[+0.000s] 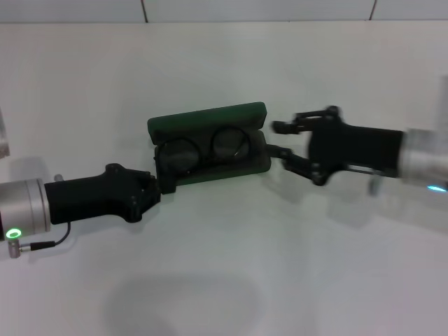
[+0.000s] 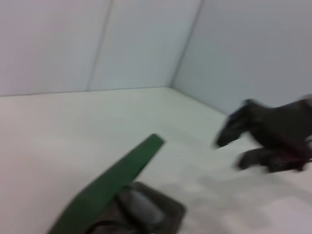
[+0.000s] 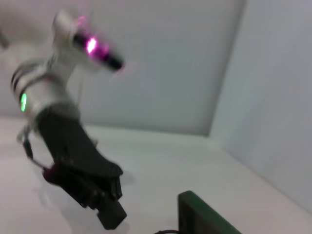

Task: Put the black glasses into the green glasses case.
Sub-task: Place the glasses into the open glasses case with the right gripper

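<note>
Desk [image 1: 224, 280], white and wide, carries everything under the head camera. From the left comes the left claw [image 1: 165, 183], its black body low over the surface and its tip hovering above the near left corner of the green glasses case [image 1: 210, 119]. The case lies open in the middle, its lid tipped back toward the far wall, and the black glasses [image 1: 208, 149] sit inside the lower tray, both round lenses showing against the dark lining; the temple arms cannot be made out. Just beyond the case's right end is the right claw [image 1: 278, 138], released, with one finger [image 1: 283, 127] reaching toward the lid end and the other [image 1: 281, 151] at the tray end, grasping nothing. The left wrist camera shows the lid edge-on as a green strip, with the tray cut off at the frame edge.
</note>
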`<state>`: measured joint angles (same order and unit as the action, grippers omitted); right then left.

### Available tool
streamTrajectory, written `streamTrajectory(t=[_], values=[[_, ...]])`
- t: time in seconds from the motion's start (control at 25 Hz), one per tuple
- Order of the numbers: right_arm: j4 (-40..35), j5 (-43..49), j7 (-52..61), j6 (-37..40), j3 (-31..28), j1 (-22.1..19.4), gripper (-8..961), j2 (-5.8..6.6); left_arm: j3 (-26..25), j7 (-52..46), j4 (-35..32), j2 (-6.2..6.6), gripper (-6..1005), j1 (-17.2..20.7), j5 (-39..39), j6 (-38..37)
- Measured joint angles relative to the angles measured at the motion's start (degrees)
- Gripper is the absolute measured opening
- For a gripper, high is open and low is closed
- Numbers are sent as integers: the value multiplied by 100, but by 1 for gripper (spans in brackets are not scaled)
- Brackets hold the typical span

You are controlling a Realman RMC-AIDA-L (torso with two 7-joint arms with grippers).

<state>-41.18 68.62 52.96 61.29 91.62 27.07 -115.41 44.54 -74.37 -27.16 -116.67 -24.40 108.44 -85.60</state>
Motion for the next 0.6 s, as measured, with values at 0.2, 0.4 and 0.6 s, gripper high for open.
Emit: streamTrajectory(t=[0.2, 0.4, 0.6], values=[[200, 47, -334, 806, -794, -564, 313, 9, -14, -60, 0, -6, 8, -23, -31, 560], [459, 61, -579, 1132, -1022, -924, 502, 12, -76, -87, 0, 12, 8, -31, -34, 861], [643, 64, -706, 1172, -1028, -940, 650, 16, -46, -91, 0, 27, 8, 5, 37, 899]])
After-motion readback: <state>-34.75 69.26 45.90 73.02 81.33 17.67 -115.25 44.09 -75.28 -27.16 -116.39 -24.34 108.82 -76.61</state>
